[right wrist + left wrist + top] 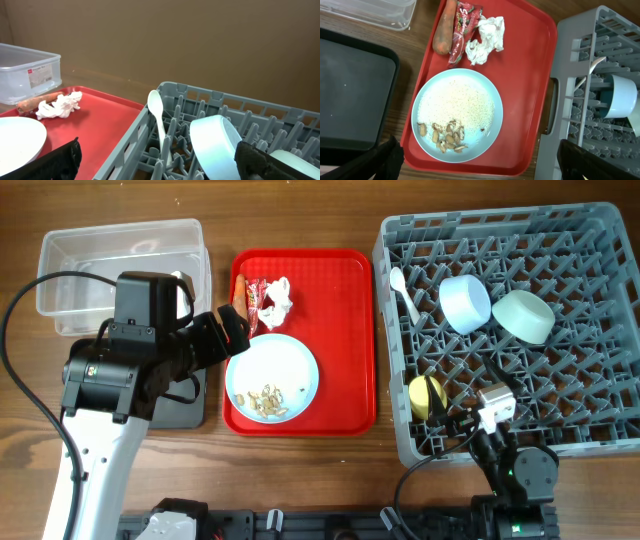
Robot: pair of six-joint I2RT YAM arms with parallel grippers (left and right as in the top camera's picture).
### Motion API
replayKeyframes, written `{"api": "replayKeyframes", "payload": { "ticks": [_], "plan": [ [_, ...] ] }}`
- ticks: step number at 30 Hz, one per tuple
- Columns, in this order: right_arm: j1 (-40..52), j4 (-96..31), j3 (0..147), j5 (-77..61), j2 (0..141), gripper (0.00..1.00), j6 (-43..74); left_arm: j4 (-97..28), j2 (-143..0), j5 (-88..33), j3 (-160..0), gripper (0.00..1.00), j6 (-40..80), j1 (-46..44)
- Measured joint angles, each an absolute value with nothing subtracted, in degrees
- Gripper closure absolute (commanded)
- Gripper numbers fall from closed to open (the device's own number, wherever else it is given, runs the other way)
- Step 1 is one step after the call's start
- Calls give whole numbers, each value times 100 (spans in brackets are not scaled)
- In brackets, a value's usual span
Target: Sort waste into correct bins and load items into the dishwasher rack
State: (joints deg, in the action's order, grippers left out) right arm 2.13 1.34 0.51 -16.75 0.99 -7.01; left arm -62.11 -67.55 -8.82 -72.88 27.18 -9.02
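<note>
The pale blue plate (305,375) sits on the red serving tray (345,330), holding rice (460,102) and brown scraps (445,135). Behind it lie the carrot (445,27), wrapper (464,25) and tissue (486,32). My left gripper (236,332) hovers open and empty over the plate's left edge. The grey rack (510,220) holds the white spoon (403,290), light blue bowl (464,304), mint-green bowl (523,316) and yellow cup (427,396). My right gripper (165,162) is open and empty, low over the rack's front.
The clear tub (120,260) stands at the back left. The black tray (350,95) lies in front of it, partly under my left arm. The red tray fills the gap between bins and rack.
</note>
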Motion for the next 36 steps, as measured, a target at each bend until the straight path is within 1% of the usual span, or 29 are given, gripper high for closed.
{"api": "replayKeyframes", "payload": {
  "ticks": [2, 9, 13, 14, 15, 16, 17, 18, 19, 20, 24, 26, 29, 30, 32, 34, 36],
  "plan": [
    [213, 137, 51, -1675, 99, 0, -698, -6134, -6755, -965, -7288, 0, 2827, -902],
    [213, 137, 49, -1678, 99, 0, -701, -5057, -6755, -1332, -7284, 0, 2987, -902],
    [213, 137, 49, -1693, 97, 0, -701, -3970, -6842, -1479, -7279, 2, 3017, -1028],
    [213, 137, 49, -1693, 97, 0, -698, -3782, -6904, -1511, -7286, 7, 3020, -1129],
    [213, 134, 49, -1695, 97, 0, -701, -3527, -7070, -1527, -7295, 19, 3011, -1334],
    [213, 134, 49, -1695, 95, 0, -701, -3236, -7341, -1559, -7325, 35, 2950, -1605],
    [213, 134, 49, -1693, 95, 0, -698, -2974, -7703, -1588, -7336, 45, 2882, -1876],
    [213, 139, 49, -1693, 95, 0, -698, -2799, -8034, -1612, -7325, 65, 2871, -2058],
    [213, 137, 45, -1695, 84, 0, -698, -2453, -8390, -1625, -7323, 79, 2814, -2226],
    [213, 137, 45, -1695, 84, 0, -701, -1986, -8836, -1647, -7323, 85, 2762, -2399],
    [213, 139, 45, -1693, 78, 0, -701, -113, -10086, -1752, -7293, 96, 2683, -2803],
    [213, 137, 45, -1695, 78, 0, -701, 602, -10484, -1774, -7279, 96, 2777, -2950],
    [213, 139, 45, -1695, 78, 0, -701, 1640, -11131, -1796, -7295, 96, 3277, -3151],
    [213, 137, 45, -1695, 78, 0, -701, 1693, -11181, -1796, -7297, 96, 3465, -3164],
    [213, 137, 45, -1695, 78, 0, -701, 2106, -11723, -1813, -7297, 96, 3892, -3232],
    [213, 137, 45, -1695, 78, 0, -701, 2237, -12042, -1793, -7297, 96, 4289, -3262],
    [213, 137, 45, -1695, 78, 0, -701, 2259, -12097, -1778, -7293, 96, 4436, -3282]
  ]
}}
